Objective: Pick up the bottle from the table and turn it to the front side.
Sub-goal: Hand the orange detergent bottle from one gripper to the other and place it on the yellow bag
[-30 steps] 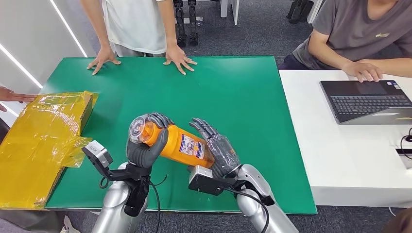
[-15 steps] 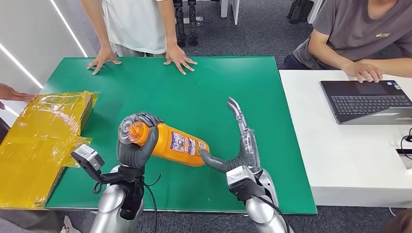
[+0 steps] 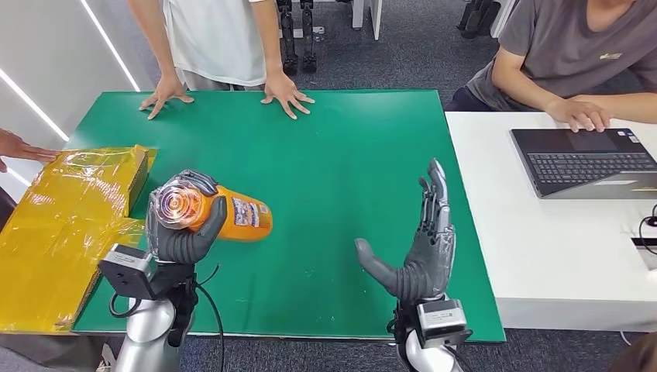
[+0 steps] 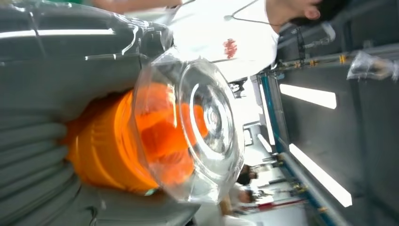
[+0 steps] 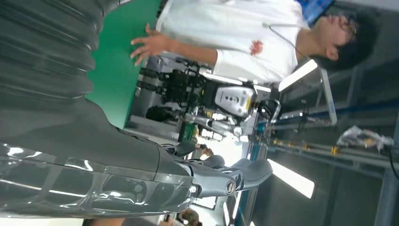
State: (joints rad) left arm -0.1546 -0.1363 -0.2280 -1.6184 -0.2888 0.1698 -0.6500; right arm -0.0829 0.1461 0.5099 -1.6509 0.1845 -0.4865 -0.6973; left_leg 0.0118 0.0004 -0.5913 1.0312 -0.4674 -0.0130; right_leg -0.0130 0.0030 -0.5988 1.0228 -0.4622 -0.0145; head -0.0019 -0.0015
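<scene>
While your left hand (image 3: 182, 232) wraps its fingers around the orange bottle (image 3: 232, 218), the bottle is tilted cap end up in the air over the near left part of the green table (image 3: 349, 170). Its clear cap (image 3: 173, 204) faces you, and its label (image 3: 244, 212) faces up. In the left wrist view you see the cap (image 4: 197, 127) very close. Your right hand (image 3: 418, 256) stands open and holds nothing, fingers spread and pointing up, well apart from the bottle on the right. A cardboard box wrapped in yellow tape (image 3: 62, 217) sits at the table's left edge. A person's hands (image 3: 287, 93) rest on the far edge. A laptop (image 3: 589, 163) sits on the white table at the right.
</scene>
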